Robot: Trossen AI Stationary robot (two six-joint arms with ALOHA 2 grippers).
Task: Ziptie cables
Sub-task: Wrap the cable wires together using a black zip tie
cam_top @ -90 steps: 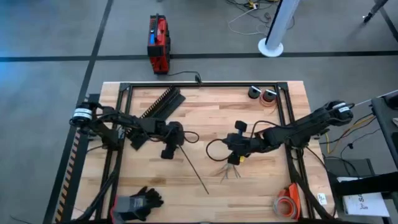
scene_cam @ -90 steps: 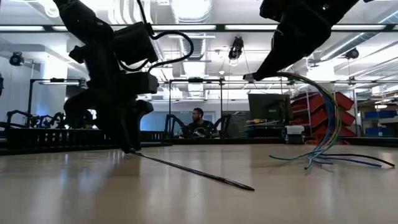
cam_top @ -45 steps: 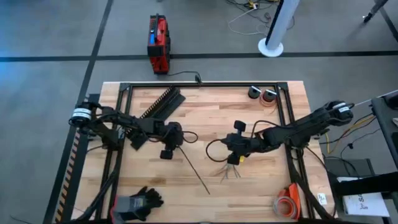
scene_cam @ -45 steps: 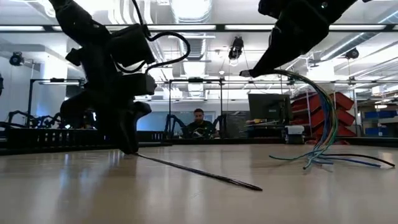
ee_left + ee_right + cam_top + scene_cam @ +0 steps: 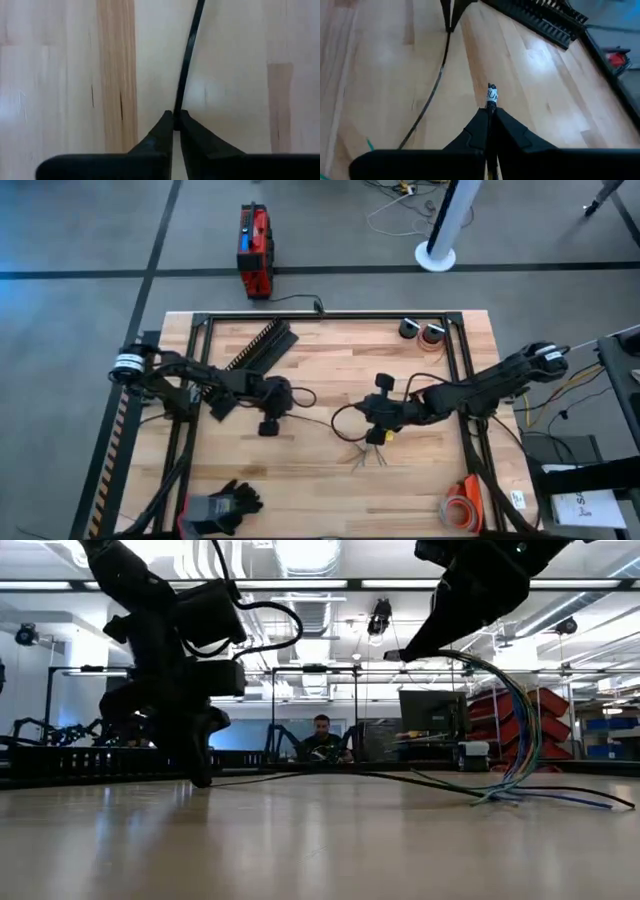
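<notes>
Pinched in the left gripper (image 5: 174, 122), the black zip tie (image 5: 187, 60) has swung toward the cables (image 5: 520, 730) clamped in the right gripper (image 5: 490, 112), nearing wrapping.

Legible text: one item only. Small white tag (image 5: 492, 94) with dark printed characters, seen in right wrist view, clamped at tips of right gripper (image 5: 490, 111); characters partly visible, not fully readable. White label (image 5: 581, 506) on grey box at far right edge beyond table in high view: dark print present, too small to read. Red case (image 5: 255, 251) on floor beyond table's far edge: no readable marking. No brands, numbers or signs legible elsewhere
</notes>
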